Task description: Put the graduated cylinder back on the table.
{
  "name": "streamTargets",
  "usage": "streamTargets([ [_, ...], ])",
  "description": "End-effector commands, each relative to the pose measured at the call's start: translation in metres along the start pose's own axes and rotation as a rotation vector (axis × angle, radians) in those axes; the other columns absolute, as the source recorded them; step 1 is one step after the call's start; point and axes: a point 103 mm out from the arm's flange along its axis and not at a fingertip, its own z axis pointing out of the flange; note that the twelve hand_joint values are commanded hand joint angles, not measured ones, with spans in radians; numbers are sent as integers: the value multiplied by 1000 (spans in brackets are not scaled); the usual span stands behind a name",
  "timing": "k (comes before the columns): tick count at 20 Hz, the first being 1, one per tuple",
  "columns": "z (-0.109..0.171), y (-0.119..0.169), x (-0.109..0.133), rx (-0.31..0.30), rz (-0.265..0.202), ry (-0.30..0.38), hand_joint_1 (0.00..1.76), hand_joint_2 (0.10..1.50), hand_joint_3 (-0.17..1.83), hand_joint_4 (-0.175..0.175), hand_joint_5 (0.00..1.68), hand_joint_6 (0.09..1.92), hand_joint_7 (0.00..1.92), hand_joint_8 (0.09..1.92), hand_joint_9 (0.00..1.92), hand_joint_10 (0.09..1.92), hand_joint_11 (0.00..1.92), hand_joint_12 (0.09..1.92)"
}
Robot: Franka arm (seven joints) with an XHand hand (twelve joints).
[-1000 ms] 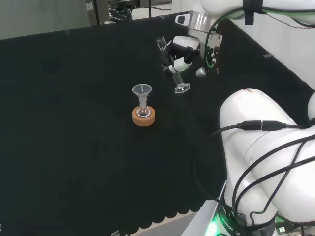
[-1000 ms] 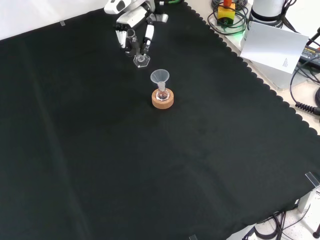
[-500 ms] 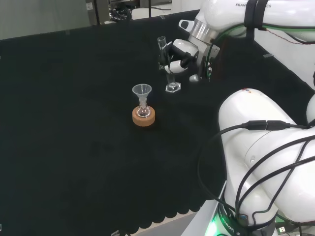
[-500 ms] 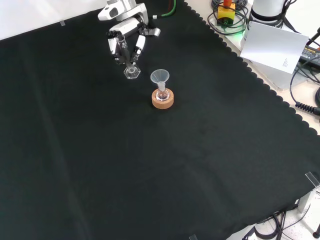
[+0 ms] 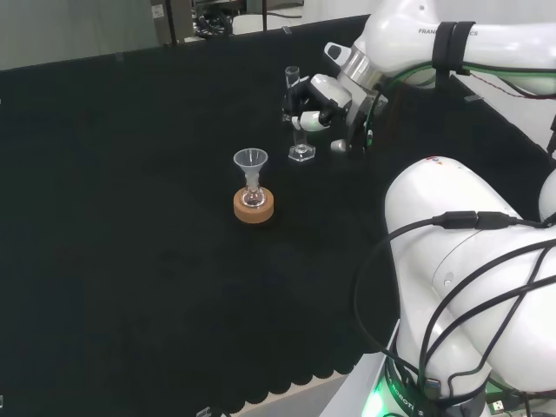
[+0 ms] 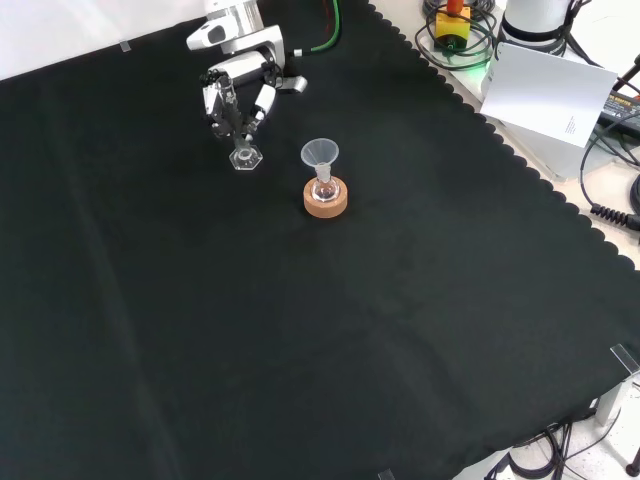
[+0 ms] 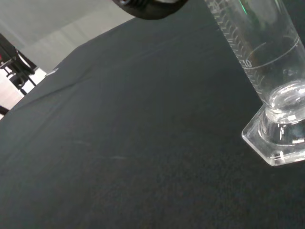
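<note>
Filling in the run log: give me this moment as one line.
robot hand: shut on graduated cylinder | cylinder: upright, base at cloth, contact unclear | funnel: in flask on cork ring, apart

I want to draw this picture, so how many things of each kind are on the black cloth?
Graduated cylinder, held by the robot hand: 1
Funnel: 1
Small flask under the funnel: 1
Cork ring: 1
Total: 4
</note>
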Motion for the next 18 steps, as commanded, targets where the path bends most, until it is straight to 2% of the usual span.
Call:
streamTargets([
  [1,9,3,-10,-43,5,5,1241,1120,9,-175,951,1029,1016,949,1479,87,1285,746],
  [2,10,3,-11,-49,6,9,1248,1120,8,-175,950,1028,1001,986,1477,87,1284,747],
  [5,16,4,-14,-55,9,16,1166,1138,7,-175,935,1068,1138,595,1470,87,1277,753],
  [7,19,5,-15,-69,15,18,1152,1142,3,-175,935,1070,1203,426,1466,87,1275,752],
  [12,21,4,-19,-90,18,26,1147,1144,2,-175,933,1074,1225,355,1462,87,1268,750],
  [18,25,3,-23,-75,24,38,1145,1148,3,-175,923,1088,1226,339,1457,87,1263,753],
])
